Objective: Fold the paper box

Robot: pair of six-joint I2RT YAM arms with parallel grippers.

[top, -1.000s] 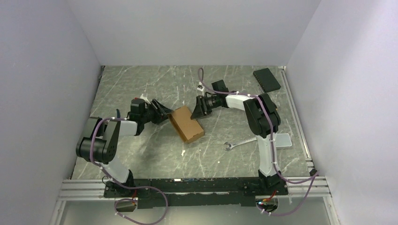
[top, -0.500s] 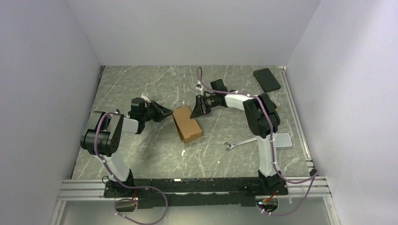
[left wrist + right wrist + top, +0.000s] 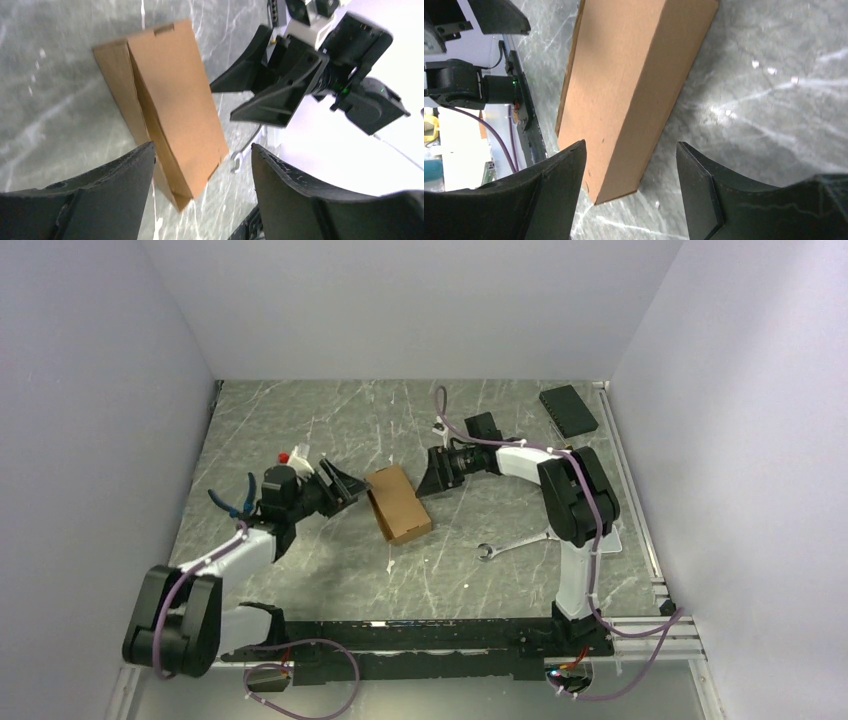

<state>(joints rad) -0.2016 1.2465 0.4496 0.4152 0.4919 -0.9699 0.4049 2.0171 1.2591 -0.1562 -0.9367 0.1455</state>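
Note:
The paper box (image 3: 398, 503) is a not quite closed brown oblong lying flat on the marbled table, between my two grippers. My left gripper (image 3: 346, 484) is just off its left side, open, with nothing between the fingers. In the left wrist view the paper box (image 3: 172, 100) lies ahead of the left gripper (image 3: 202, 149), its long flap seam facing me. My right gripper (image 3: 430, 473) stands open just off the middle of the box's right long side. In the right wrist view the paper box (image 3: 629, 85) reaches toward the gap of the right gripper (image 3: 631, 147) without touching either finger.
A silver wrench (image 3: 510, 545) lies right of the box, near the right arm's post. A black flat pad (image 3: 568, 408) sits at the back right. Blue-handled pliers (image 3: 232, 502) and a small red-capped object (image 3: 288, 454) lie near the left arm.
Both grippers have drawn back a little from the box and now stand open. The left arm's elbow has swung down to the left. The box has turned slightly.

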